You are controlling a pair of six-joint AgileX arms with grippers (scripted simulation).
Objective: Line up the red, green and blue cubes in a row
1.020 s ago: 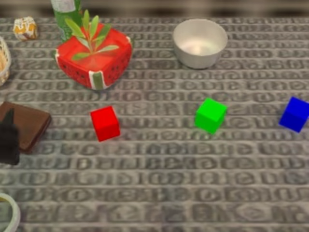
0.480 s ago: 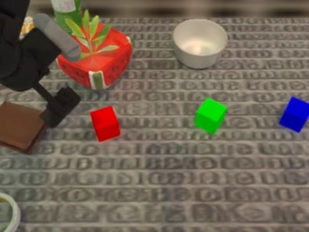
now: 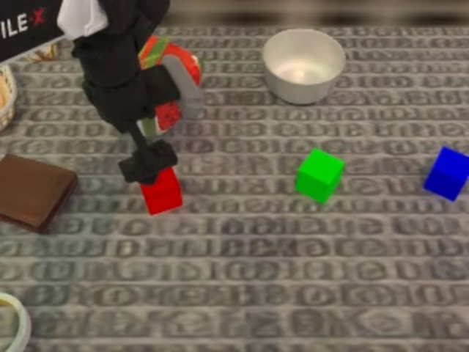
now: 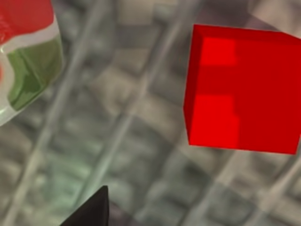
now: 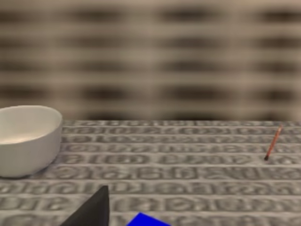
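Observation:
The red cube (image 3: 163,194) lies left of centre, with my left gripper (image 3: 149,163) hanging right over its far edge, open and holding nothing. In the left wrist view the red cube (image 4: 244,89) fills the upper right, and only one dark fingertip (image 4: 91,212) shows, apart from it. The green cube (image 3: 319,174) sits at the middle right. The blue cube (image 3: 447,173) rests near the right edge. My right arm is out of the top view; its wrist view shows one fingertip (image 5: 94,212) beside a corner of the blue cube (image 5: 148,220).
A watermelon-patterned pot (image 3: 179,70) stands behind the left arm, partly hidden by it. A white bowl (image 3: 303,64) is at the back. A brown block (image 3: 33,191) lies at the left edge, and a thin stick (image 5: 273,142) lies far off.
My left arm has swung in from the left edge and come down over the red cube. None of the cubes has moved.

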